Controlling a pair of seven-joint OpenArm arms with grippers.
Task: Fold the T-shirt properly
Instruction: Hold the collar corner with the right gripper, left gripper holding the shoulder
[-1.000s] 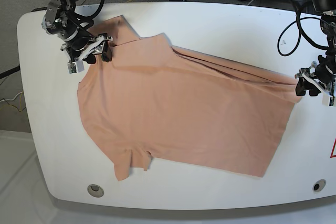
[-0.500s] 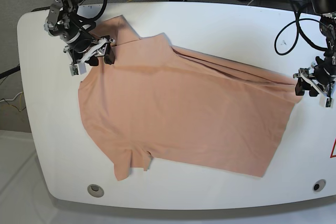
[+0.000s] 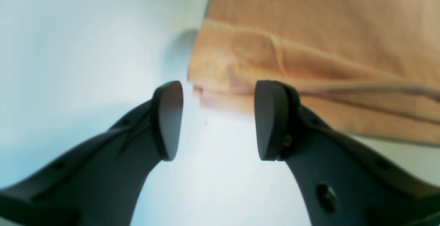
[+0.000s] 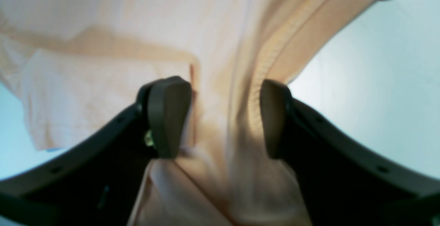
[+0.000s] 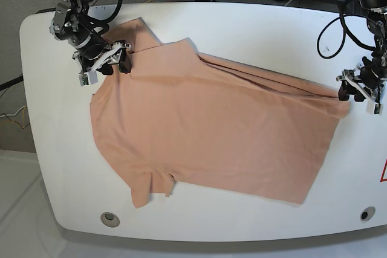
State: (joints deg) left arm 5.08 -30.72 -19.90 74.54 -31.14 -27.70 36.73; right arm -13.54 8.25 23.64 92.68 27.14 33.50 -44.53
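We see salmon-pink cotton T-shirt (image 5: pixel 211 131) spread on white table (image 5: pixel 254 28). Right gripper (image 4: pixel 223 122) jaws apart astride sleeve fabric; left gripper (image 3: pixel 218 119) jaws apart, wrist view shows hem corner just ahead, ungripped.

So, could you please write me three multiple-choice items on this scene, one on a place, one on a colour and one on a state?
1. Where is the left gripper?
A. At the T-shirt's corner by the table's side edge
B. Over the shirt's middle
C. Off the table

2. What colour is the shirt?
A. Blue
B. Salmon pink
C. Grey

3. How does the right gripper stand?
A. Shut on a sleeve
B. Open, away from the shirt
C. Open, over the cloth

Key: 1 A, the left wrist view shows the corner just ahead of its jaws. 2 B, plain in every view. 3 C, its jaws are apart with fabric between.
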